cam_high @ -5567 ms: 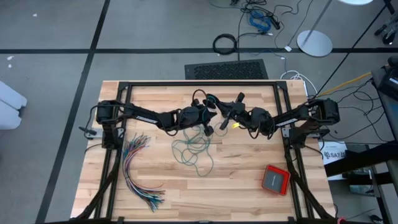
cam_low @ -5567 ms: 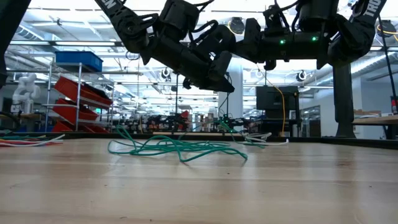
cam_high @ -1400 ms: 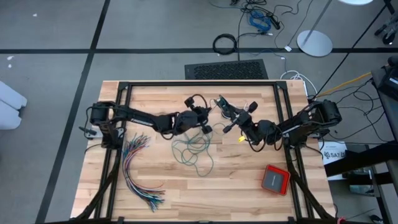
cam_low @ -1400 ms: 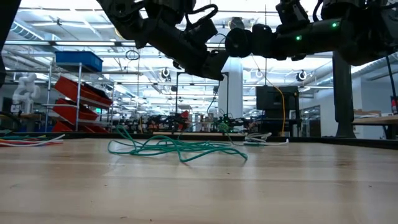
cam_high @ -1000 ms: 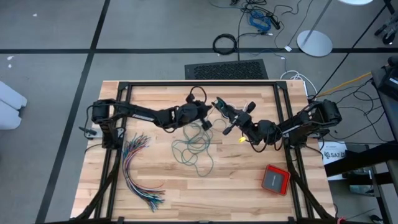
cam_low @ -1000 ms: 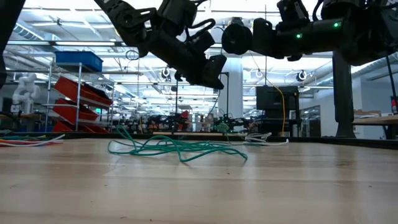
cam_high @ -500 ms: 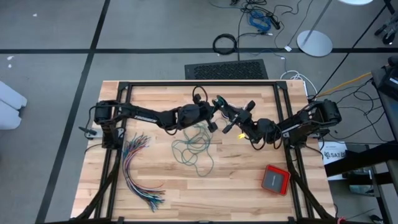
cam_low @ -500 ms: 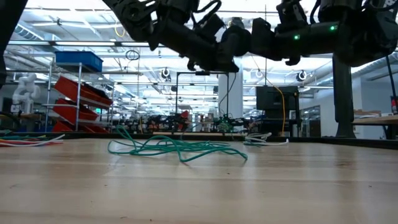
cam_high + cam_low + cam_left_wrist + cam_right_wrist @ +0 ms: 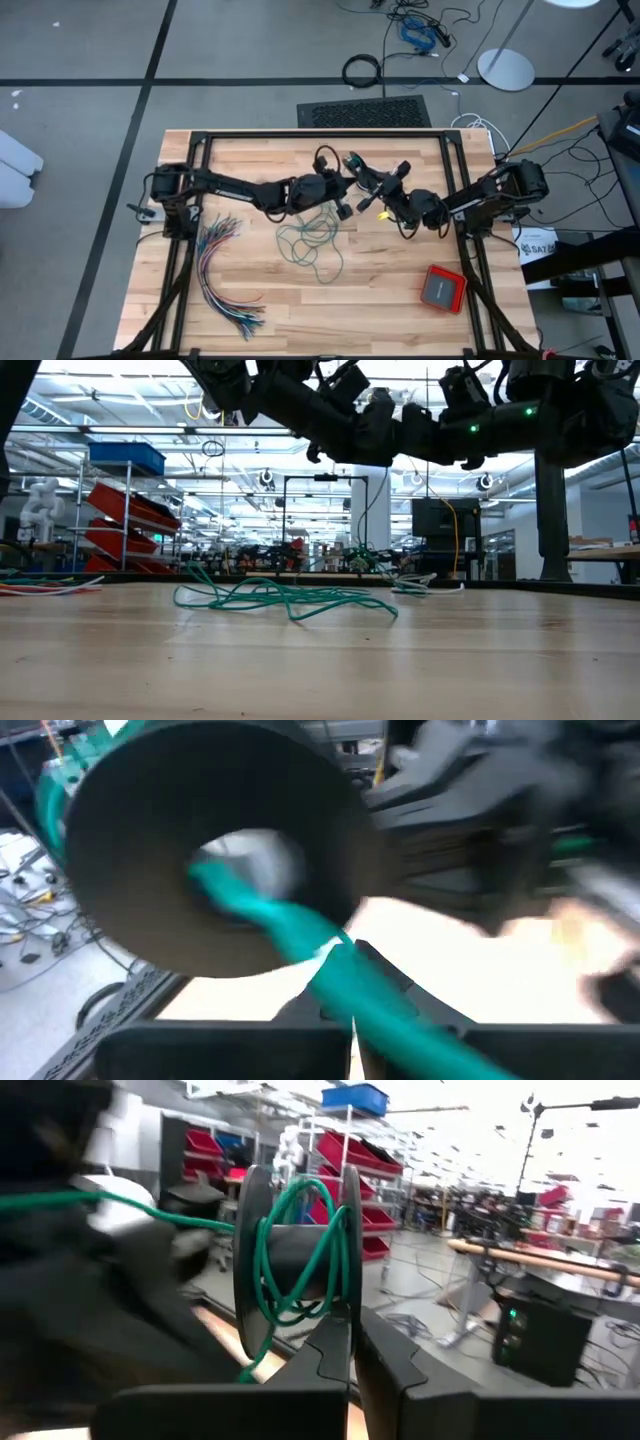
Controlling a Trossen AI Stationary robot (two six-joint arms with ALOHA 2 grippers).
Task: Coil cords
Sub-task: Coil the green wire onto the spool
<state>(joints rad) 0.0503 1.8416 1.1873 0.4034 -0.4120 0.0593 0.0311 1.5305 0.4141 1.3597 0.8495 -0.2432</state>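
While the right gripper, jaws pinching the rim of a black spool, holds it above the desk, the left gripper pinches the teal-green cord at the spool. Most of the cord lies loose on the desk. Good winding probably needs light tension, the spool steady, and each turn guided between the flanges.

Two dark robot arms are seen over one wooden table — each ends in one gripper, the left gripper and the right gripper. One teal-green cord is counted, part loose on the wood, part wound on one black spool. One fanned bundle of coloured wires and one red box are also counted — a white cord also lies on the table.
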